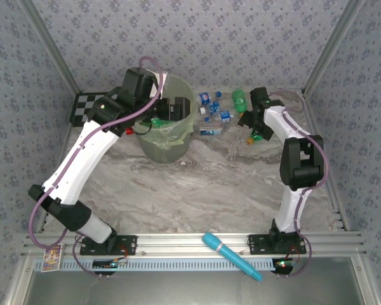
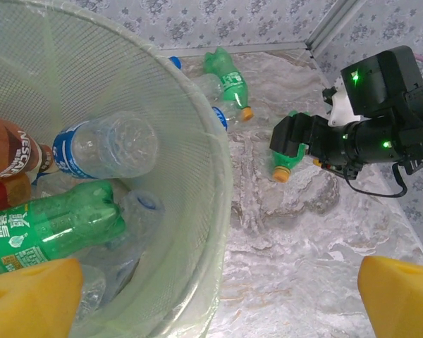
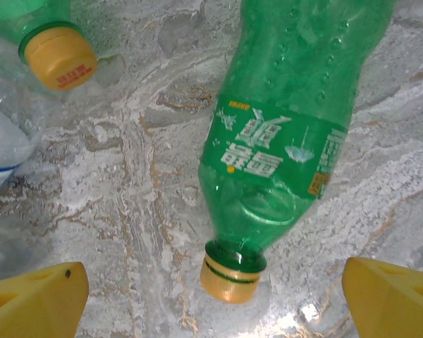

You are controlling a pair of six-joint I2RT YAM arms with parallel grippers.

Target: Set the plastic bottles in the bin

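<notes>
The bin [image 1: 168,143], a pale-green bucket with a liner bag, stands at the back left. My left gripper [image 1: 160,109] hangs open over its rim [image 2: 218,176]; the yellow fingertips [image 2: 28,296] hold nothing. Inside lie a green bottle [image 2: 56,229], a clear blue-labelled one [image 2: 106,148] and a brown one [image 2: 7,158]. On the table right of the bin lie several clear bottles [image 1: 213,111] and a green one [image 1: 239,97]. My right gripper [image 1: 251,122] is low over another green bottle [image 3: 282,134]. The jaws stand open on either side of its orange cap [image 3: 233,278], not touching it.
A cyan pen-shaped stick [image 1: 232,255] lies on the front rail between the arm bases. A checkerboard [image 1: 82,105] is at the back left corner. Patterned walls close the table in at the back and sides. A second orange-capped green bottle [image 3: 56,53] lies close by.
</notes>
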